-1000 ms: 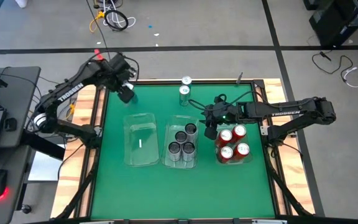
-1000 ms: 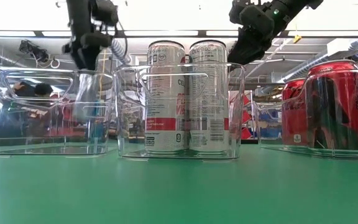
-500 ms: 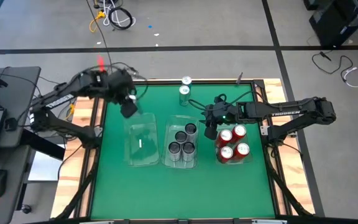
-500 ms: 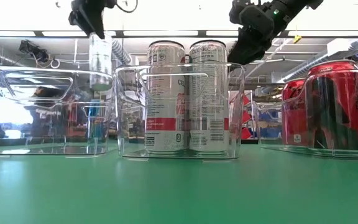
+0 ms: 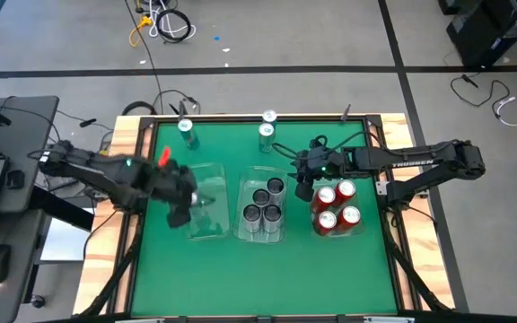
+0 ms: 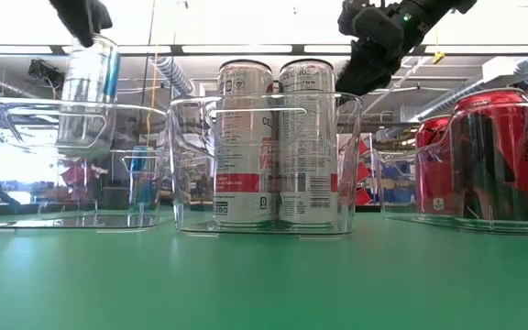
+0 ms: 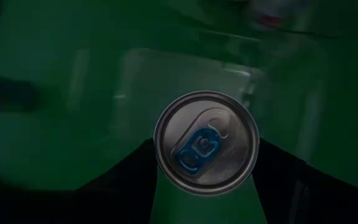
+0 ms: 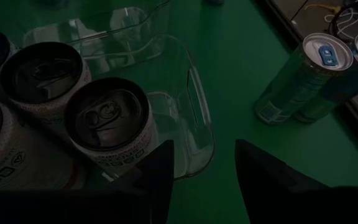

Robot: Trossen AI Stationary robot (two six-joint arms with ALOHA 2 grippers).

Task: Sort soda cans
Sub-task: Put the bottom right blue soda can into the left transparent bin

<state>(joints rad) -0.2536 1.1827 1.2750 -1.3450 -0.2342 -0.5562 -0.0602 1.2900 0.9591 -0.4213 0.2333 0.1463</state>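
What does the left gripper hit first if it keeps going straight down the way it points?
Probably the floor of the clear rectangular plastic bin on the left. The left gripper holds a silver teal-topped can upright above it, and nothing shows inside that bin. Depth is unclear.

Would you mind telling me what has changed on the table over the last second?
The left end effector, shut on a silver can with a blue tab, swung from the table's far left corner to above the clear left plastic bin, carrying the can. The right end effector stayed open between the middle and right bins; the dark-topped cans and red cans did not move.
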